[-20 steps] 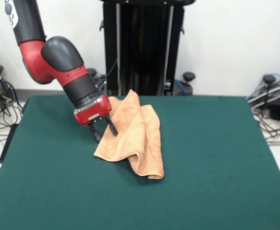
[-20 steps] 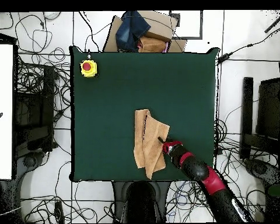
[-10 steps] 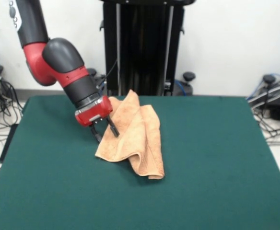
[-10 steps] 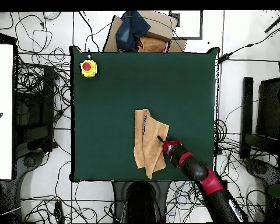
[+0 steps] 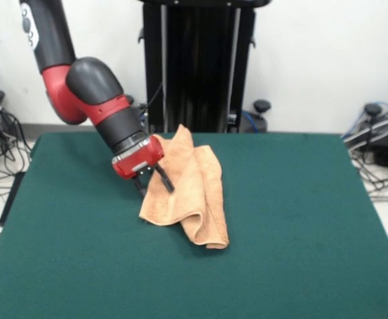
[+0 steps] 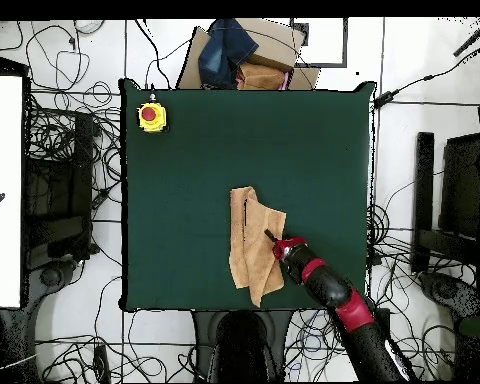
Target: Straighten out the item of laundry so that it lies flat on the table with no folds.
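Large dark green felt-covered rectangular table (image 5: 300, 219), mostly bare on every side of the claw. Light orange-tan terry-cloth hand towel (image 5: 194, 183) sits folded over itself lengthwise, bunched, spreading from the claw toward the table's middle, one rounded fold hanging past the claw on the camera side. Red and black Sawyer arm's gripper (image 5: 153, 184) is angled down at the towel's side edge, dark fingers (image 5: 163, 180) pressed into the cloth; whether they are pinched on any towel layer, and which, can't be told. Judgement: step in hand is unfolding; best to lift only the top layer low, drag outward away from the fold, keep lower layer pinned by friction, avoid dragging the whole bundle.
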Action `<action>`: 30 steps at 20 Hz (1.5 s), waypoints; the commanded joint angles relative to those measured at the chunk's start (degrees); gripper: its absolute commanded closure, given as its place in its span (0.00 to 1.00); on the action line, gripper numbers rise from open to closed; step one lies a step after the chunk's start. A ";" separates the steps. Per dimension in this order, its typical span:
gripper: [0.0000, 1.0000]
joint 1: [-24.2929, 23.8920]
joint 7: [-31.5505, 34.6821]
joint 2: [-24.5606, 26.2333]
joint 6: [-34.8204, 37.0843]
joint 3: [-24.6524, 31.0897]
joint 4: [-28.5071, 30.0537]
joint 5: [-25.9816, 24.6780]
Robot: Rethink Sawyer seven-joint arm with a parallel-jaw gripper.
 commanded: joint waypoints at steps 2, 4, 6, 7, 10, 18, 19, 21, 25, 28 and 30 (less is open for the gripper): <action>0.00 3.27 -9.42 9.17 1.09 -0.95 -9.19 -1.52; 0.00 6.85 -4.32 4.75 -1.79 -2.04 -8.84 -3.63; 0.00 12.33 2.88 -2.96 -6.68 -4.24 -7.41 -6.46; 0.00 14.04 4.49 -5.52 -7.73 -5.07 -7.07 -6.89; 0.00 15.35 4.10 -8.16 -7.32 -5.10 -7.05 -6.09; 0.00 18.25 6.56 -11.62 -12.41 -7.43 -6.41 -5.98; 0.00 18.21 6.45 -11.71 -13.51 -7.40 -6.35 -6.30; 1.00 18.21 5.94 -11.69 -14.00 -7.58 -6.34 -5.73; 1.00 17.19 5.03 -11.01 -14.59 -7.13 -6.15 -5.64; 1.00 16.46 4.21 -10.53 -14.18 -6.87 -6.04 -5.13; 1.00 15.82 3.47 -9.93 -13.85 -6.34 -6.07 -5.08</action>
